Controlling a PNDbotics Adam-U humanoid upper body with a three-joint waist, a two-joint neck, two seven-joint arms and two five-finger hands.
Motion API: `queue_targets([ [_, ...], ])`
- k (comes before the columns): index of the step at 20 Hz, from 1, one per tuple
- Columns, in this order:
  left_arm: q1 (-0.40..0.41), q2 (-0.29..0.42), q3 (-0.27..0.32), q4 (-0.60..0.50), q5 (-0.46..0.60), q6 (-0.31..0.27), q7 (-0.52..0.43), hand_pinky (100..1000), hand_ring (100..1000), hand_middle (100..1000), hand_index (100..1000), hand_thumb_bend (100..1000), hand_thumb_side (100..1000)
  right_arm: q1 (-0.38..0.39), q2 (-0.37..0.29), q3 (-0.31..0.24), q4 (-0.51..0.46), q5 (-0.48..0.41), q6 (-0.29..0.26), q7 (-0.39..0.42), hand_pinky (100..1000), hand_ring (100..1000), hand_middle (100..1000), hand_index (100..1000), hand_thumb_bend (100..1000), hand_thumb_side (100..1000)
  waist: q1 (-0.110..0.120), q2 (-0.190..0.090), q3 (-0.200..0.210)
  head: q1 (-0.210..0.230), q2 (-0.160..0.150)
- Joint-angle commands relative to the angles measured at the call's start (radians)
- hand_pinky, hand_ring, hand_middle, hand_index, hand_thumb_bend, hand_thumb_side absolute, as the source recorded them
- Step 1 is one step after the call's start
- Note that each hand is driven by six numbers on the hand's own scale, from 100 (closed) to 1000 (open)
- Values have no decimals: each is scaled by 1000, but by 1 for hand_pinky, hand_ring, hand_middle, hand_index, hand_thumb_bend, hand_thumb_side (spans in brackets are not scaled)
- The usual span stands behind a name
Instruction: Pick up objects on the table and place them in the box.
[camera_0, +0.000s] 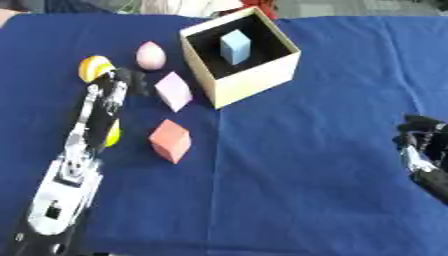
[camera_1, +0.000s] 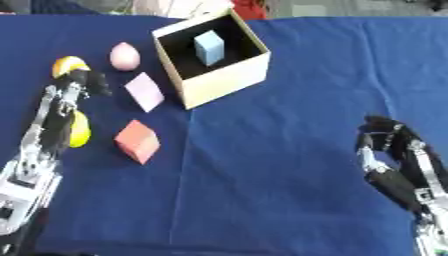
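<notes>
Blue cloth covers the counter (camera_0: 306, 165), with an open square cardboard box (camera_0: 254, 75) set cornerwise.
Inside the box stands a pale blue block (camera_0: 234, 47). Left of the box: pink egg (camera_0: 150, 55), lilac block (camera_0: 173, 90), salmon cube (camera_0: 170, 140), yellow striped ball (camera_0: 93, 67). Left robot hand (camera_0: 125, 80) is above the ball, fingers curled; right robot hand (camera_1: 385, 137) is idle, curled.

Pale blue block (camera_1: 209, 47) inside open box (camera_1: 221, 77) on blue cloth (camera_1: 262, 165)
</notes>
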Motion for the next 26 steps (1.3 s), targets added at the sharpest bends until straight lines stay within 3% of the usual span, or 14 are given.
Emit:
queue_targets([
  [1,-2,36,14,-30,-10,-1,-4,798,590,554,679,100,731,-6,-10,-7,-10,3,-3,1,684,660,673,804,100,375,-5,-30,-1,0,-9],
  [5,-2,38,15,-33,-11,1,-5,798,590,554,679,100,731,-6,-11,-7,-10,3,-3,1,684,660,673,804,100,375,-4,-30,-1,0,-9],
  [6,2,43,16,-34,-14,2,-9,829,671,633,759,100,659,-4,-14,-8,-10,4,-2,1,685,660,673,805,100,377,1,-31,0,-2,-9],
  [8,23,82,-15,-63,-38,-13,-32,840,704,672,795,100,627,-3,-25,-6,-8,7,-2,2,685,660,673,805,100,378,16,-32,-3,-3,-10],
  [13,40,220,-85,-86,-123,-14,-118,851,742,729,847,100,540,0,-32,-7,-7,11,-2,2,685,660,673,805,100,377,24,-36,-4,-9,-14],
  [19,35,393,-60,-73,-229,-12,-224,850,754,753,877,100,448,2,-29,-7,-6,11,-2,2,685,660,673,805,100,378,20,-37,-6,-15,-19],
  [26,10,591,-54,-84,-350,-57,-347,856,775,785,912,116,331,1,-22,-5,-6,9,-3,4,685,660,673,805,100,377,13,-37,-11,-14,-23],
])
